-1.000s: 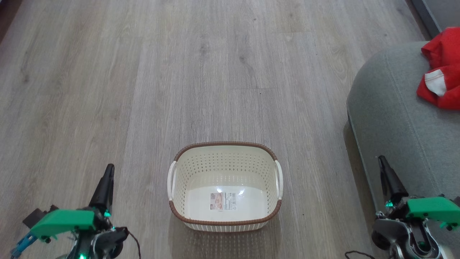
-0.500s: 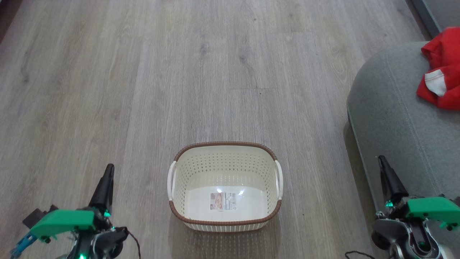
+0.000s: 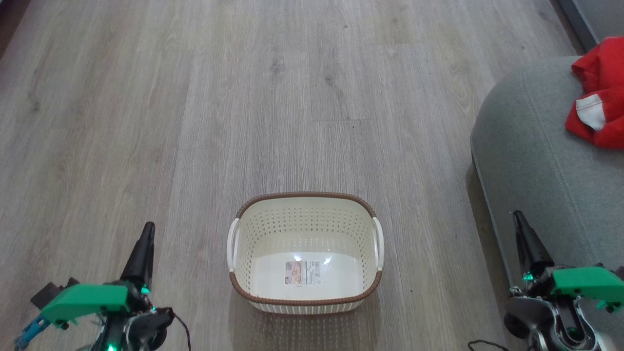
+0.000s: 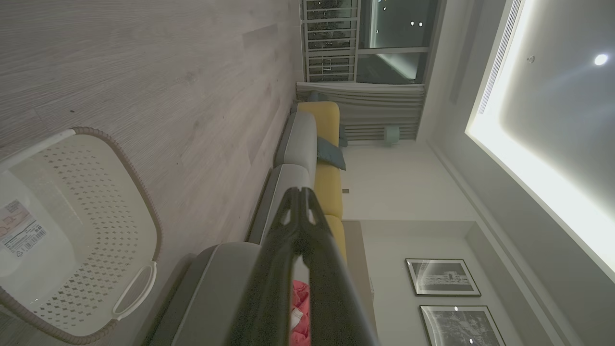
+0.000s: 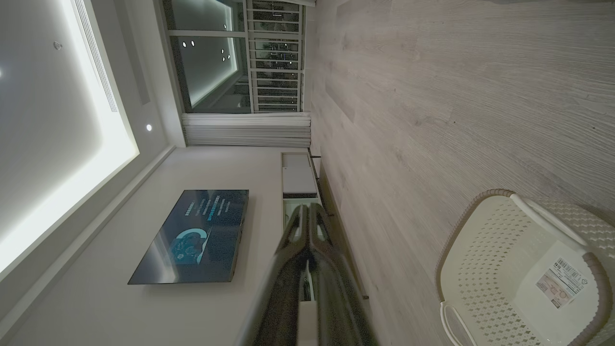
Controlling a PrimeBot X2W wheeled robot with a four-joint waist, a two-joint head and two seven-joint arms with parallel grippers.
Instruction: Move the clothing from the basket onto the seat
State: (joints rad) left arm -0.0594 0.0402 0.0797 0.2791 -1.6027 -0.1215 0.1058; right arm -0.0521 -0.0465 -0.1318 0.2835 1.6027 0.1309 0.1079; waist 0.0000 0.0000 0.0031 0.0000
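The cream basket point(image 3: 305, 204) with its brown rim stands on the floor in front of me, holding nothing but a label on its bottom. Red clothing point(image 3: 598, 92) with a white panel lies on the grey-green seat point(image 3: 536, 146) at the right. My left gripper point(image 3: 147, 229) is shut at the lower left, well left of the basket. At the lower right my right gripper point(image 3: 517, 217) is shut too, beside the seat's front edge. The left wrist view shows the basket point(image 4: 96, 144), the seat point(image 4: 216, 283) and a strip of the clothing point(image 4: 301, 300) behind the shut gripper point(image 4: 301, 193). The right wrist view shows the basket point(image 5: 480, 269) past the shut gripper point(image 5: 308, 207).
Grey wood floor point(image 3: 273, 97) spreads ahead and to the left of the basket. The left wrist view shows a yellow and grey sofa point(image 4: 326, 144) and curtains; a wall screen point(image 5: 192, 235) and a low cabinet point(image 5: 298, 175) appear in the right wrist view.
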